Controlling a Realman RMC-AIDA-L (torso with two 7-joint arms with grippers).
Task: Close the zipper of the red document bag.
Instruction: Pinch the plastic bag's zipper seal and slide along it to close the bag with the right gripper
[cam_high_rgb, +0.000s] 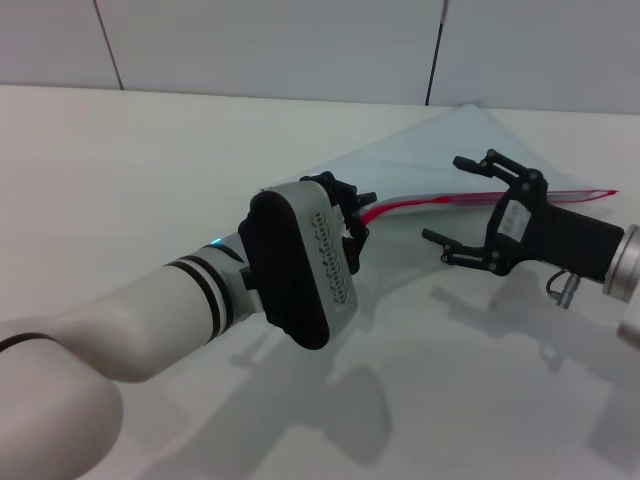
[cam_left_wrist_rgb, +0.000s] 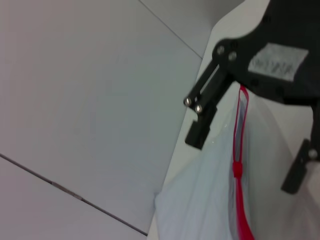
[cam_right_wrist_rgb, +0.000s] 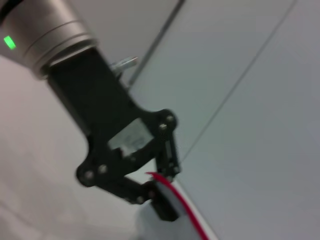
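The zipper (cam_high_rgb: 440, 199) runs along the near long edge of the red document bag (cam_high_rgb: 440, 150), which lies on the white table (cam_high_rgb: 120, 180). Its end is pinched between the clenched fingers of the left gripper (cam_high_rgb: 358, 222). Further along the strip, the right gripper (cam_high_rgb: 468, 212) hovers with fingers spread wide, the zipper passing between them, untouched.

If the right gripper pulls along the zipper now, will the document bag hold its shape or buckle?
Probably buckle: the red document bag is thin translucent film, its far corner lifted off the table. The zipper already curves, so it looks floppy. The left gripper is shut on its end; the right gripper is open.
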